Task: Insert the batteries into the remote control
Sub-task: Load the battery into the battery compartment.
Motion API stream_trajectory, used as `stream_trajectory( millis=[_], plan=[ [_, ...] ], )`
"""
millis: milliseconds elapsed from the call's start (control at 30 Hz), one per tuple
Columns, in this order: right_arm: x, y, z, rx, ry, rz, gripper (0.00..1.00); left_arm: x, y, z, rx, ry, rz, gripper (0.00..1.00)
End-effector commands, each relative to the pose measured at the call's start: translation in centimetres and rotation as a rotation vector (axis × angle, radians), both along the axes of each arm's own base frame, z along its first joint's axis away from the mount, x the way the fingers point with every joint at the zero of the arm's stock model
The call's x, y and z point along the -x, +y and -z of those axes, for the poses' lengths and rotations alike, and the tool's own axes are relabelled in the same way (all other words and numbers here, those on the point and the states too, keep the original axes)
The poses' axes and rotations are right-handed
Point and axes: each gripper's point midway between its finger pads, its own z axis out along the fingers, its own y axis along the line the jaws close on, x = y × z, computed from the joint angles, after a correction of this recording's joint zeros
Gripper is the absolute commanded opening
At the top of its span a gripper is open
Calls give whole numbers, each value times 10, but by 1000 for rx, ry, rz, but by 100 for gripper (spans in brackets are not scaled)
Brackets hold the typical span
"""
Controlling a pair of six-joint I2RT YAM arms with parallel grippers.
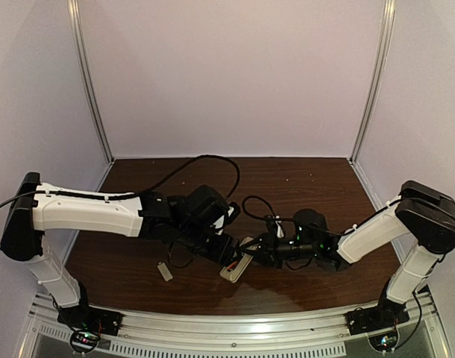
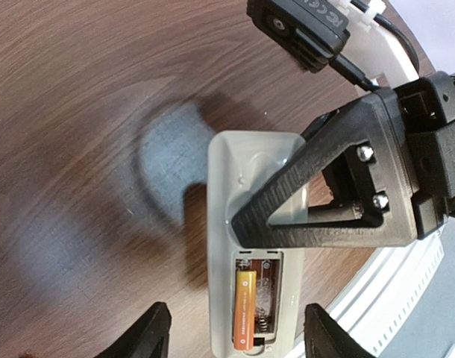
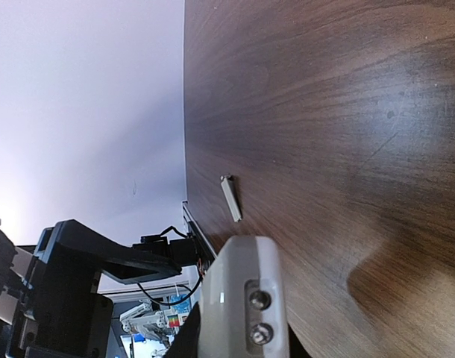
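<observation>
Right gripper (image 2: 272, 212), jaws apparently clamped on the remote control (image 2: 242, 160), steadies it; left gripper (image 2: 239, 339), jaws apart, straddles the seated battery (image 2: 245, 309), lower centre.

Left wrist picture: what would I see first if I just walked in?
An orange battery sits in the open bay of the remote control, with the slot beside it empty. The black right claw clamps across the remote's back, near the front edge of the table.
</observation>
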Motion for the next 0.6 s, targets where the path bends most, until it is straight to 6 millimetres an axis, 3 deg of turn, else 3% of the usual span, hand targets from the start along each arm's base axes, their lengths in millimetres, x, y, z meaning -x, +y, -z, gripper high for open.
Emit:
stream_trajectory(
  millis=[0, 567],
  plan=[
    [1, 7, -12, -27, -31, -26, 0, -1, 2, 11, -17, 2, 13, 61],
    [7, 11, -18, -52, -30, -46, 0, -10, 8, 37, -94, 36, -29, 47]
  ],
)
